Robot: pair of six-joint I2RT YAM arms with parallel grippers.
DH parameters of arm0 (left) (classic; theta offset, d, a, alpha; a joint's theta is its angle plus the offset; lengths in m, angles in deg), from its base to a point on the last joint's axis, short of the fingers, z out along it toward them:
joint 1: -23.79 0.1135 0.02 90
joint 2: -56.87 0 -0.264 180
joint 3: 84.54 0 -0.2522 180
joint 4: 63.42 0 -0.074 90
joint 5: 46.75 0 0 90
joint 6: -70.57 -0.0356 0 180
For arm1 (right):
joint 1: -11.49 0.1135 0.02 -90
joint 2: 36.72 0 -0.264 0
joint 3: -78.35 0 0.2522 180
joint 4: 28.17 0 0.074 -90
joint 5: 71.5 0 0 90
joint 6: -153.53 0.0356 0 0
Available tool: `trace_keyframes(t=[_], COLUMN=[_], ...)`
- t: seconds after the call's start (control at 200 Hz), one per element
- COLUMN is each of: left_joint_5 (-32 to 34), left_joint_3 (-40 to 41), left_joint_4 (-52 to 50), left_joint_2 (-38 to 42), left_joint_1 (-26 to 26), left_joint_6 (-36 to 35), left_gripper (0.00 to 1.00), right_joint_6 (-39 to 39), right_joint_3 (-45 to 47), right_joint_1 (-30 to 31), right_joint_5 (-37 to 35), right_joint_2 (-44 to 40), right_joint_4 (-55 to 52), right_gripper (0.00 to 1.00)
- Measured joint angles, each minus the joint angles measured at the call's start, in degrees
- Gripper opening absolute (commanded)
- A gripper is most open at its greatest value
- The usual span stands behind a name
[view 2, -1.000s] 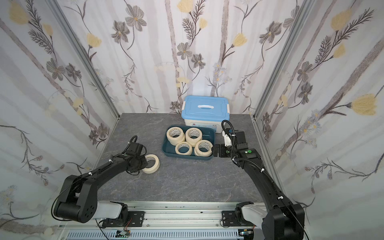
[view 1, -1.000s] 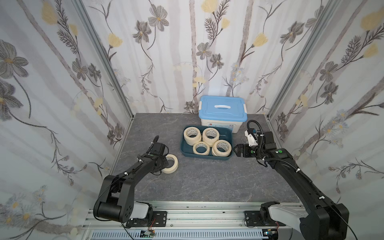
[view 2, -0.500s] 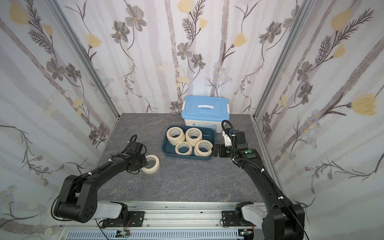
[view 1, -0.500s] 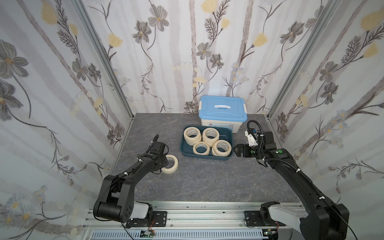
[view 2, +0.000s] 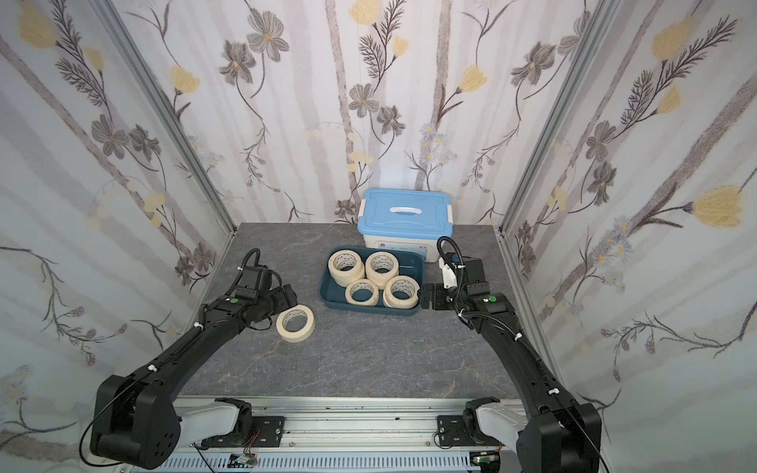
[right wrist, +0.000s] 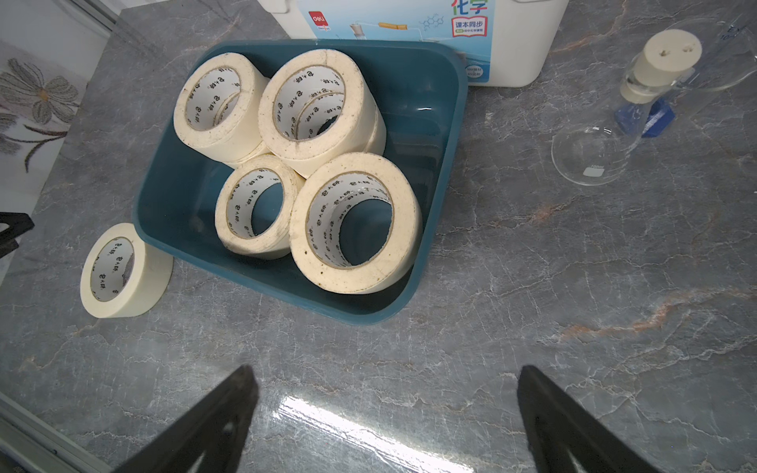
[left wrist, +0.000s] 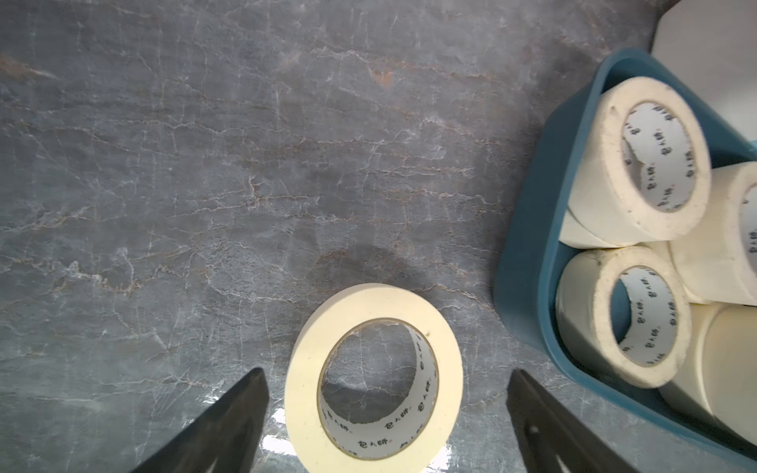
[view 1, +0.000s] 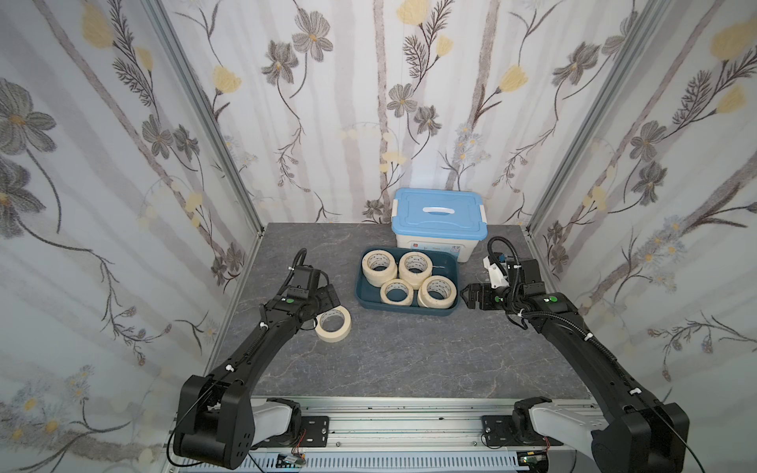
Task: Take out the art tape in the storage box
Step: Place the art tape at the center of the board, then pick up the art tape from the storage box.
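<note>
Lying free beside the tray (view 1: 405,310), one tape roll (view 1: 332,337) is out, your left gripper (left wrist: 387,372) raised clear of it, jaws spread; right gripper (right wrist: 387,368) faces the tray, jaws apart.

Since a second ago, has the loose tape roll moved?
No. In both top views the loose tape roll keeps its place beside the storage box.

In the shallow dark teal plastic storage box (view 1: 409,309), cream masking-tape rolls (view 1: 413,281) at 10 and 12 o'clock hide most of the rolls beneath them; whether another lies under the 4 o'clock roll cannot be told. In both top views the core print is too small to read. The right wrist view's edge cuts off the white plastic bin (right wrist: 520,49).
</note>
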Motion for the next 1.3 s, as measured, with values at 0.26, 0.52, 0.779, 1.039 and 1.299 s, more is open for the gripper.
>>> trace_keyframes(t=[0.26,0.52,0.779,1.039,1.299], left_joint_5=[-1.92,-3.89,-5.05,-6.36,-6.60], left_joint_3=[-4.35,-11.63,-20.92,-29.38,-33.51], left_joint_4=[-0.37,-0.98,-2.05,-3.17,-3.54], left_joint_2=[-1.27,-9.90,-20.76,-31.85,-39.39], left_joint_1=[-2.40,-7.21,-11.91,-15.32,-16.28], left_joint_6=[-1.88,-3.43,-4.83,-5.05,-5.03], left_gripper=[1.00,0.95,0.86,0.81,0.75], right_joint_6=[0.00,0.02,0.02,0.00,-0.20], right_joint_3=[-0.22,-0.28,-0.28,-0.26,0.17], right_joint_1=[0.00,0.00,0.00,0.00,0.00], right_joint_5=[0.00,0.00,0.00,-0.70,-1.11], right_joint_2=[-0.02,-0.68,-2.05,-3.41,-3.82], right_joint_4=[-0.02,-0.02,-0.09,-0.48,-1.01], right_gripper=[1.00,1.00,1.00,1.00,1.00])
